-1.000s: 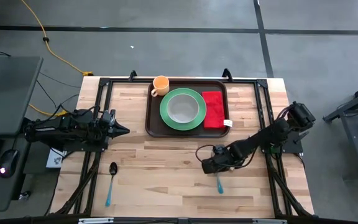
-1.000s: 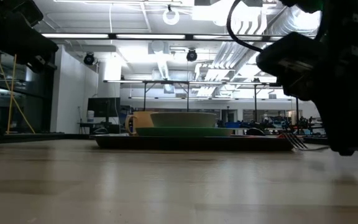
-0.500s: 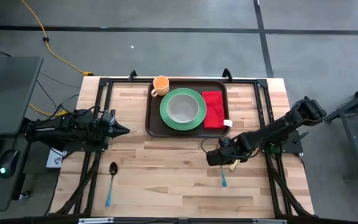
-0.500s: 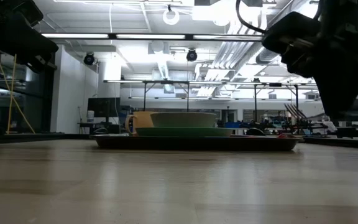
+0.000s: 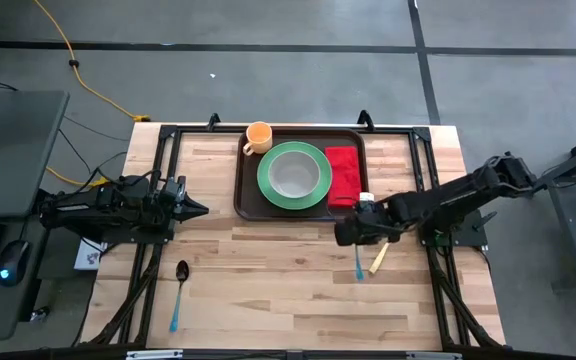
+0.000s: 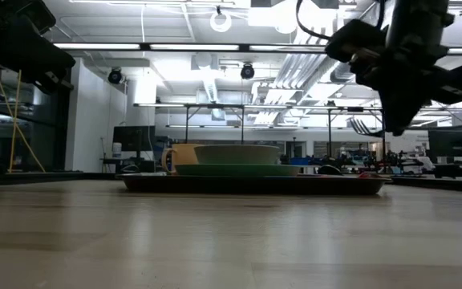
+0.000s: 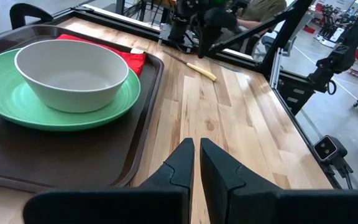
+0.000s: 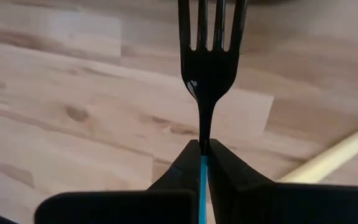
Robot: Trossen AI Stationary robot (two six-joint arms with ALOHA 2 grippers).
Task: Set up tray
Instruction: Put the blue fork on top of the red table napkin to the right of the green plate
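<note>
From my remote seat, the right wrist camera gives me what the overhead can't: the right gripper (image 8: 202,152) is pinching a fork (image 8: 209,62) by its thin neck, black tines fanned out ahead and a blue handle running back between the pressed fingers. From above I only catch that blue handle poking out under the gripper (image 5: 353,234), just off the tray's (image 5: 250,205) near right corner, with a pale yellow stick (image 5: 378,258) lying on the wood beside it. I think that's a chopstick or a knife handle, hard to call.

The tray itself is a dark brown plastic rectangle with rounded corners and a raised rim, sitting at the far middle of the butcher-block table (image 5: 268,290). On it: a round green plate (image 5: 268,185) with a smooth white bowl (image 5: 293,175) in the centre, a folded red napkin (image 5: 343,175) at the plate's right, and an orange mug (image 5: 258,135) at the tray's far left corner. The low camera flattens all that into a thin dark slab (image 6: 255,184) with the bowl and mug stacked on top.

The left gripper (image 7: 196,163) hovers left of the tray, jaws nearly together and holding nothing. A black spoon with a blue handle (image 5: 178,290) lies nearer to me, left of the tray.
</note>
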